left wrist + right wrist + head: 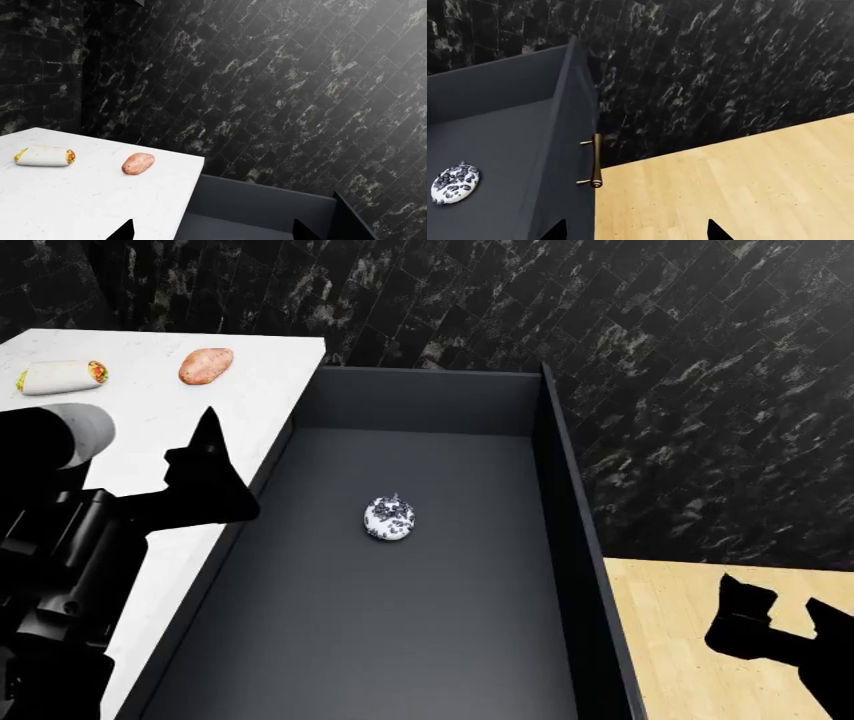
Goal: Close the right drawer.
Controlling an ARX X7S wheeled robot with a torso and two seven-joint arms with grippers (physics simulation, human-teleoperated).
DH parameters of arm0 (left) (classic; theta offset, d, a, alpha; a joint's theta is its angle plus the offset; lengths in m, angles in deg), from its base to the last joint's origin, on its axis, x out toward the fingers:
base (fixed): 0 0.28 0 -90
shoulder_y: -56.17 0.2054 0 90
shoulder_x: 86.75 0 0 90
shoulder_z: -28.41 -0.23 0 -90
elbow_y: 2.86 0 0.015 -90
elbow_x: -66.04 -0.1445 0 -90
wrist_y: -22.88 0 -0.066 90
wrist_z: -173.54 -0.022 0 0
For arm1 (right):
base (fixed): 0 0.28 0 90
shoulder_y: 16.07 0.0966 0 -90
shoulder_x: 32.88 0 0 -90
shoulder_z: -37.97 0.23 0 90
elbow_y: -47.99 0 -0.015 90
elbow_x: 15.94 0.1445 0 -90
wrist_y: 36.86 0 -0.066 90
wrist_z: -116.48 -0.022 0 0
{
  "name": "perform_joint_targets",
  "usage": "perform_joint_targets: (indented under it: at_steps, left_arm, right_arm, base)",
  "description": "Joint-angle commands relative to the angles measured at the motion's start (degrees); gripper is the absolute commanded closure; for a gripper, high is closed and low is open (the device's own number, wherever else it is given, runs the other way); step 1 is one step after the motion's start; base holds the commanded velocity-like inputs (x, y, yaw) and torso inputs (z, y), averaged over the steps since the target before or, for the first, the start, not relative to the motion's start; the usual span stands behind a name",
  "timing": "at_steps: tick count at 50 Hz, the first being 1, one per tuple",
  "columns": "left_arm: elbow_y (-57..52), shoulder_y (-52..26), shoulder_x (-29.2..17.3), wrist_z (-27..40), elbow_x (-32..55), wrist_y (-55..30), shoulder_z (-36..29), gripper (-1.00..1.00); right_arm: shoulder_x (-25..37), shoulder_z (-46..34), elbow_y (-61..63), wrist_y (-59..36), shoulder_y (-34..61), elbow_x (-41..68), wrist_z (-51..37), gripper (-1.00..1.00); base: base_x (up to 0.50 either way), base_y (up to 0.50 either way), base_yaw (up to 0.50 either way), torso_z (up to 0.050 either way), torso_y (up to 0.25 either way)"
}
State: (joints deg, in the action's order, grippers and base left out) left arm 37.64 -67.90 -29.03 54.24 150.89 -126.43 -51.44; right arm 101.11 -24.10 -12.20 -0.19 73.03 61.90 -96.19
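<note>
Handling: the right drawer [441,630] reads as a rigid, boxy thing that should slide on its runners rather than flex — likely a steady push, not a lift.
Where to take hold: the brass handle [596,161] on the panelled front is the only grip point, though a flat push against that front would probably do as well.
Look: long and deep, matte dark grey inside, with a dark front panel seen edge-on in the right wrist view.
Position: pulled well out, just right of the white counter [254,370], its far end towards the black marble wall [694,360].
Contents: one small speckled black-and-white object [390,518] lies loose near the middle — it may roll if the drawer shuts hard.
On the counter: a wrap [60,377] and a potato [206,365], well apart from the drawer.
Left pincer [200,475]: above the counter's right edge, grasping nothing; tips well apart.
Right pincer [774,615]: released, tips apart, over the wooden floor [747,180] to the right of the drawer.
</note>
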Motion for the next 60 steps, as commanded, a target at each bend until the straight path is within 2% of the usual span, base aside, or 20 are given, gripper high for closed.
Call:
perform_joint_targets:
  at_steps: [1, 16, 60]
  left_arm:
    - [-0.2, 0.1, -0.3, 0.2, 0.2, 0.4, 0.0, -1.0]
    - [0.1, 0.0, -0.5, -0.1, -0.2, 0.8, -0.4, -1.0]
    - [0.1, 0.3, -1.2, -0.2, -0.4, 1.9, -1.1, -1.0]
  right_arm:
    - [-0.8, -3.1, -3.3, -0.8, -1.0, -3.3, 0.5, -1.0]
    - [-2.2, -12.2, -8.8, -1.7, 3.6, -8.6, 1.5, -1.0]
    - [-5.1, -21.4, -18.5, 1.5, 6.5, -16.0, 8.3, -1.0]
  base:
    - [0.0, 0.0, 0.0, 0.0, 0.0]
    - [0.0, 0.0, 0.0, 0.0, 0.0]
    - [0.0, 0.0, 0.0, 0.0, 0.0]
